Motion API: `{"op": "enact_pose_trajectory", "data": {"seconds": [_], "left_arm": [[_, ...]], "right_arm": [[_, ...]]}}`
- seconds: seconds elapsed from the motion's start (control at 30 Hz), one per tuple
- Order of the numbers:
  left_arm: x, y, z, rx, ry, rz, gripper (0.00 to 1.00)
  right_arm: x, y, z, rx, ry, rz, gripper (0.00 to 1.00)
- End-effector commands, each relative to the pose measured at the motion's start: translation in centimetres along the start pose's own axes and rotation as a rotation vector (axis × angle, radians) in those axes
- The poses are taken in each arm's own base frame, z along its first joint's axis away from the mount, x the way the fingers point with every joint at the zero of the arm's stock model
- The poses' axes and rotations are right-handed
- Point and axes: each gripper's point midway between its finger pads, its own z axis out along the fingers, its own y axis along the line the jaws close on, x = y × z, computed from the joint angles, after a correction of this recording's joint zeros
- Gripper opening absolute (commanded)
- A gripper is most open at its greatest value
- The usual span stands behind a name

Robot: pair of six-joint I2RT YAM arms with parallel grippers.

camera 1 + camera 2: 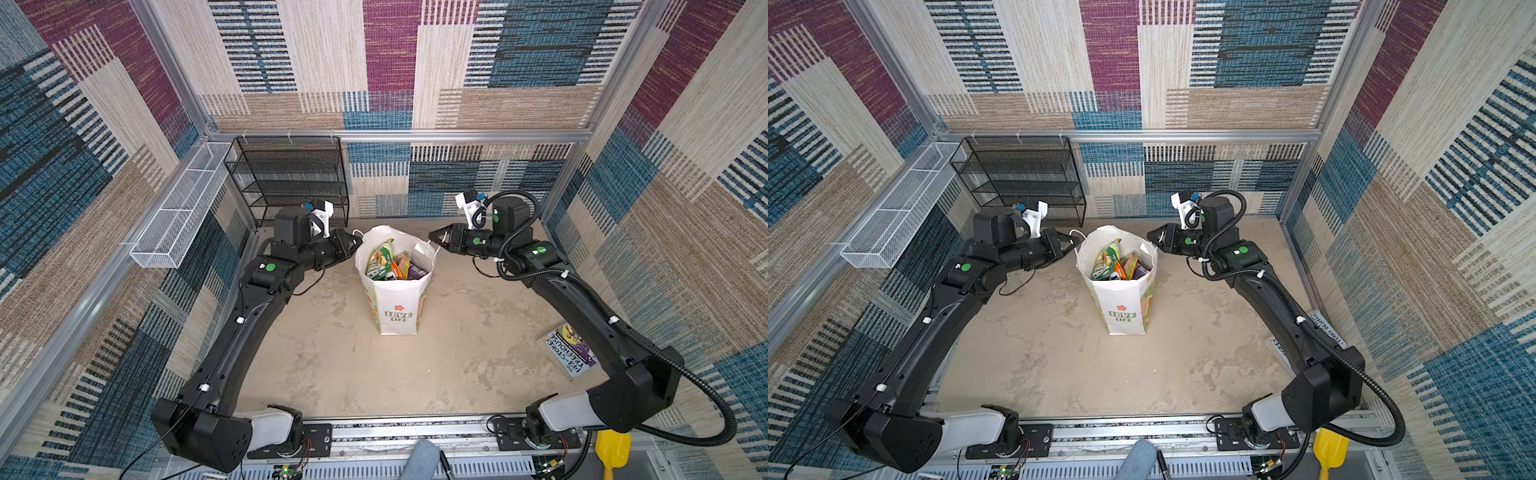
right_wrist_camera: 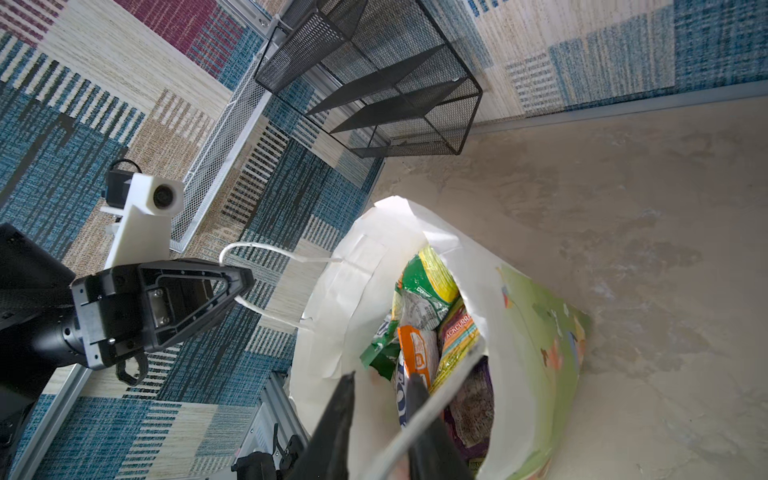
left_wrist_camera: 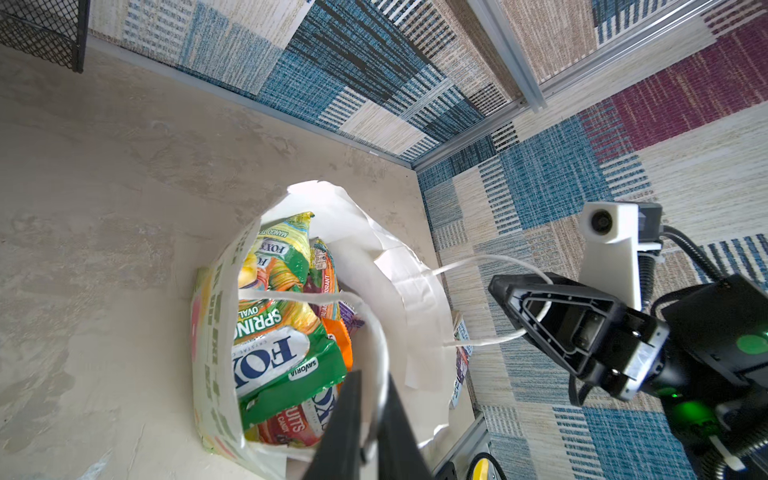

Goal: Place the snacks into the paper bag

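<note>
We see a mottled beige bench [image 1: 332,365] walled in woven patchwork. Mid-bench the crinkled white paper bag [image 1: 398,309] stands upright, long axis vertical, mouth up, with glossy flat snacks [image 1: 388,264] on end inside. Our left fingers [image 3: 345,424] and right fingers [image 2: 338,419] stand slightly parted, a cord handle [image 3: 385,349] running between each pair.

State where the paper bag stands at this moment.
In both top views the paper bag stands upright mid-table, between the left claw and right claw, with the black mesh shelf behind it to the left.
</note>
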Motion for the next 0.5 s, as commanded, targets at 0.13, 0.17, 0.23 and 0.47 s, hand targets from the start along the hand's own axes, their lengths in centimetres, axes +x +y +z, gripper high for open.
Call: {"op": "enact_pose_trajectory", "data": {"seconds": [0.13, 0.17, 0.23, 0.47], "left_arm": [[-1.4, -1.4, -2.1, 0.009, -0.064, 0.065, 0.93], [-1.6, -1.4, -2.4, 0.004, -0.072, 0.069, 1.00], [-2.0, -1.5, -3.3, -0.005, -0.094, 0.077, 0.99], [-3.8, -1.2, -8.1, -0.084, -0.206, 0.071, 0.99]], "right_arm": [[-2.1, 1.5, -2.6, -0.032, -0.094, 0.015, 0.98], [-2.4, 1.5, -3.2, -0.021, -0.114, 0.011, 1.00], [-3.2, 1.6, -4.5, 0.016, -0.161, 0.001, 1.00], [-5.8, 1.7, -10.2, 0.194, -0.368, -0.064, 1.00]]}}
